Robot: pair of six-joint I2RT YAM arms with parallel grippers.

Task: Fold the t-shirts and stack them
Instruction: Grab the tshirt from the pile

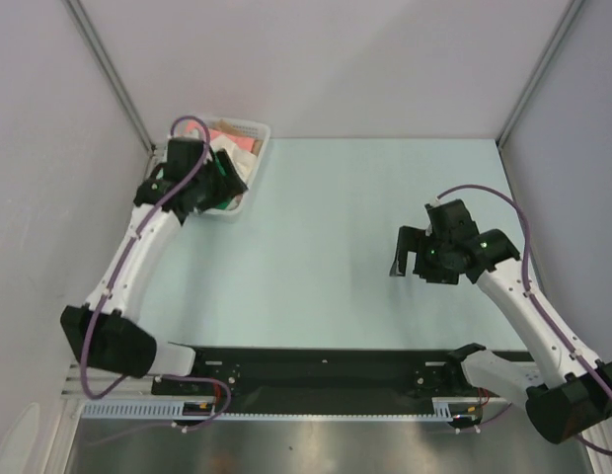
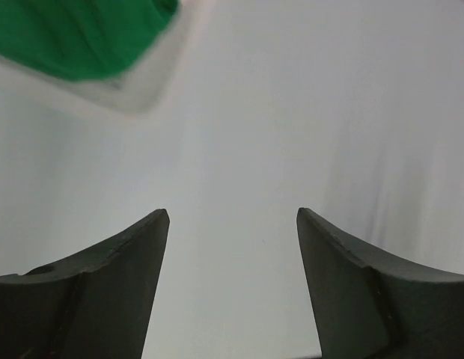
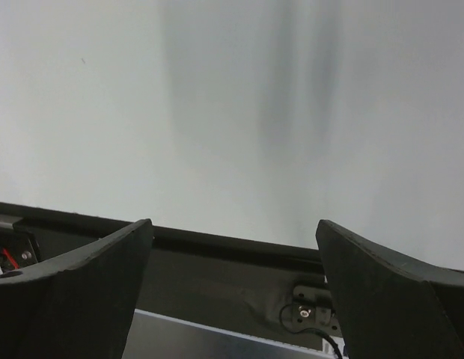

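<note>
A soft green shirt point(image 2: 75, 34) and a pink shirt point(image 1: 228, 137) lie bunched in the white plastic basket point(image 1: 257, 126). The left jaws stand open by the basket. The right jaws, far right of it, are open over the smooth pale worktop point(image 1: 336, 247).

Your left arm point(image 1: 138, 247) stretches from its base at the near left toward the far left corner, its white forearm slanting up to a black wrist. Your left gripper point(image 2: 232, 217) stands with its jaws spread wide, and nothing sits between the dark fingers point(image 2: 105, 292). Your right arm point(image 1: 528, 306) bends in from the near right, elbow low beside its base, the forearm angling toward the middle. Your right gripper point(image 1: 410, 255) points toward the centre-left with its jaws fully apart, holding nothing. Its wrist view shows both fingers at the lower corners with a broad gap between them. Your two grippers are well apart from each other.
</note>
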